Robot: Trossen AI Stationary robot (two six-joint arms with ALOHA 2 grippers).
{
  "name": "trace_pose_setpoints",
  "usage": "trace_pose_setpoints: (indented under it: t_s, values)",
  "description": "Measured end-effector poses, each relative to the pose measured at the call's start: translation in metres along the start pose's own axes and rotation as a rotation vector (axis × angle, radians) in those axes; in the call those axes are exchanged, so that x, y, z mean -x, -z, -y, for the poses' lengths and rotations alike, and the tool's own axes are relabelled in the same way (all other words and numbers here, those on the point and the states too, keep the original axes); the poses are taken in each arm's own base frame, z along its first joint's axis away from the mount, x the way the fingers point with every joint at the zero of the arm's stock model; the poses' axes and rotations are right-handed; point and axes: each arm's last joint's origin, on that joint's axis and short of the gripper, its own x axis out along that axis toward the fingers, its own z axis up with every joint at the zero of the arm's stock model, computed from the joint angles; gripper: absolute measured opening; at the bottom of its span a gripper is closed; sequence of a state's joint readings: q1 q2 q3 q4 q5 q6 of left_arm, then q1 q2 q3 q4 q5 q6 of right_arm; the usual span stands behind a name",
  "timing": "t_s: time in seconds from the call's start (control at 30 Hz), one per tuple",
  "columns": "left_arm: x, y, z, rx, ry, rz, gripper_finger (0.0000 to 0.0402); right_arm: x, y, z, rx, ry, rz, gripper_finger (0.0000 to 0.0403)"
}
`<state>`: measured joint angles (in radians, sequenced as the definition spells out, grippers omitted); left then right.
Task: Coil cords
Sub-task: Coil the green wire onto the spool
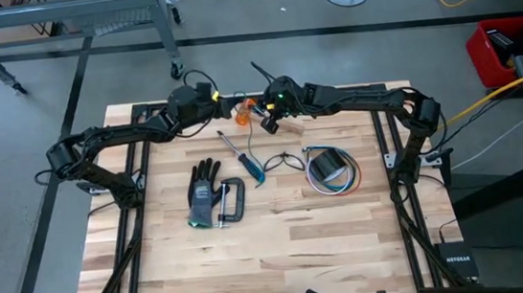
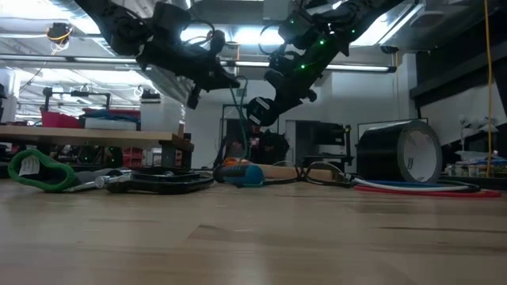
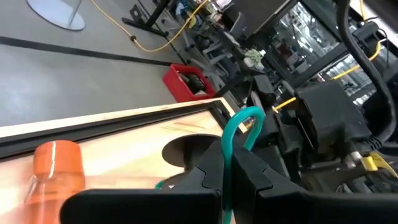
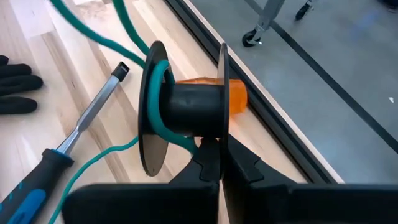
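With my left jaws [image 3: 225,163] pinched shut on the teal-green cord [image 3: 239,124] and my right jaws [image 4: 219,163] clamped on the black spool's [image 4: 186,106] flange above the bench's [image 1: 281,250] far edge, I was mid-winding; next I judged another wrap around the hub was needed.

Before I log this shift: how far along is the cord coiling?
Done: only a first turn of the teal-green cord sits on the black spool. In hand: the right gripper is shut on the spool's flange, and the left gripper is shut on the teal-green cord. Left: most of that cord trails over the table; the black cord lies untouched.
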<state>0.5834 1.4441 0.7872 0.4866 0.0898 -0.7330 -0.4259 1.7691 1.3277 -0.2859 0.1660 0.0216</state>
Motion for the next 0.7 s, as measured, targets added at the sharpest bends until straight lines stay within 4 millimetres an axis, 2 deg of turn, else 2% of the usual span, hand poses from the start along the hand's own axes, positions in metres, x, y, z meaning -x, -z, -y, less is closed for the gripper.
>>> trace_pose_setpoints:
  t_s: [0.47, 0.7]
  values:
    - [0.003, -0.017, -0.015, 0.109, -0.033, 0.072, 0.0000, 0.000, -0.003, -0.005, 0.028, -0.077, 0.031, 0.0001]
    - [0.003, -0.018, -0.014, 0.131, -0.021, 0.085, 0.0000, 0.001, -0.005, -0.012, 0.066, -0.071, 0.055, 0.0001]
